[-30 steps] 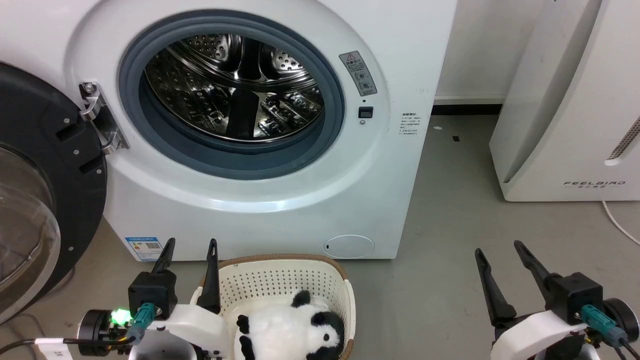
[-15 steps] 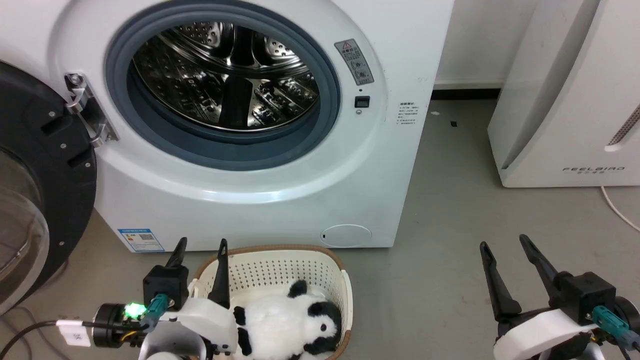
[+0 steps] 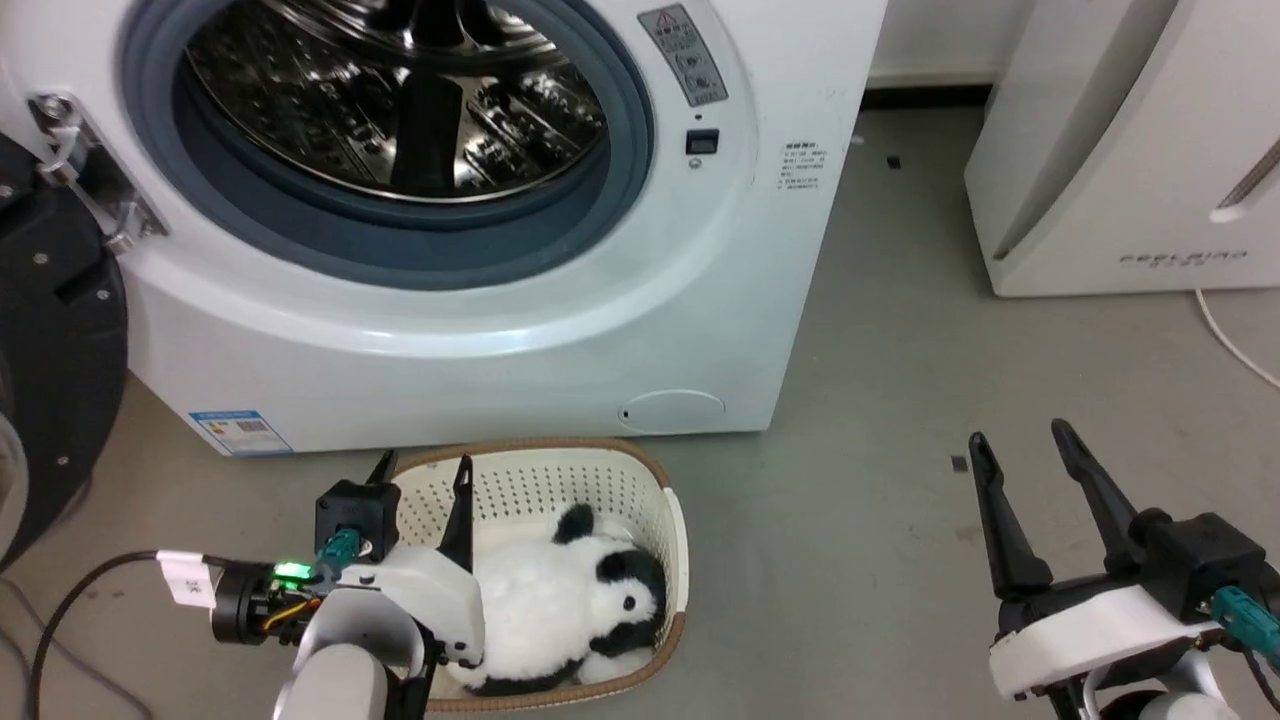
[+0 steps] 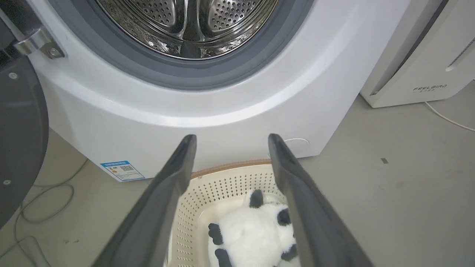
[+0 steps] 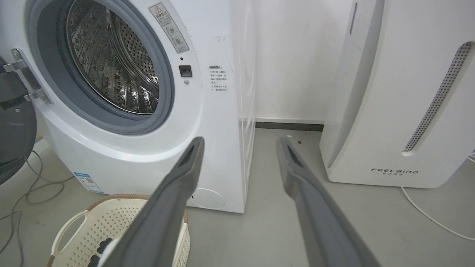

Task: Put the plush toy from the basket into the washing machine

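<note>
The plush toy [image 3: 560,620] lies in the basket [image 3: 676,560] before the washing machine [image 3: 480,330]. The left gripper [image 3: 424,462] hangs over the basket's left end, just beside the toy, fingers spread, holding nothing. The right gripper [image 3: 1018,433], spread and empty, is well apart.

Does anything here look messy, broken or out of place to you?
Nothing really. The plush toy lies inside the basket, the washing machine stands open and looks undamaged, and the left gripper and right gripper are open and empty. There is just a small dark speck on the floor.
</note>
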You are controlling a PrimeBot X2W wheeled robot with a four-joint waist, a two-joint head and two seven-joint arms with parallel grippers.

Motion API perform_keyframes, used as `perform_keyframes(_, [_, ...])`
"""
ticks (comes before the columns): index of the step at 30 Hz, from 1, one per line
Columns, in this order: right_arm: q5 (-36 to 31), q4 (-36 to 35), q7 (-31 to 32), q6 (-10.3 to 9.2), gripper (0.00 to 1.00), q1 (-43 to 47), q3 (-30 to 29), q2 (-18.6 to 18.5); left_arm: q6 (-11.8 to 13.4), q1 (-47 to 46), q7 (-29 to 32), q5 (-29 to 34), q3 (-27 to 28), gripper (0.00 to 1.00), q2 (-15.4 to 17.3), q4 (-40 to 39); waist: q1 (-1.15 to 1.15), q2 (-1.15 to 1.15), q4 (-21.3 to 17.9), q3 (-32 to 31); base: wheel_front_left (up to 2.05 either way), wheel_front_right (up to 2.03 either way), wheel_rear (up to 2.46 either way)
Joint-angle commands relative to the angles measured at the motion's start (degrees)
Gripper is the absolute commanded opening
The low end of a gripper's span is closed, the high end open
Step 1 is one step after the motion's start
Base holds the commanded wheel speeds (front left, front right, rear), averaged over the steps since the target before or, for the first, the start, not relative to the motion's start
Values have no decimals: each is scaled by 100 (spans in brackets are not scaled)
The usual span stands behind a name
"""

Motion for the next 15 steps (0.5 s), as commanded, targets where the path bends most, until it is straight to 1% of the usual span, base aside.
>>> perform_keyframes(1, [87,-60,-46,-2,100,-121,12,0,3,-162,-14,-30,-16,100,53,137,0,0,-59,135,0,0,0])
perform_keyframes(15, [420,-241,-213,-2,100,-477,5,0,-58,-971,371,-165,-121,100,311,1075,0,0,-329,1171,0,0,0])
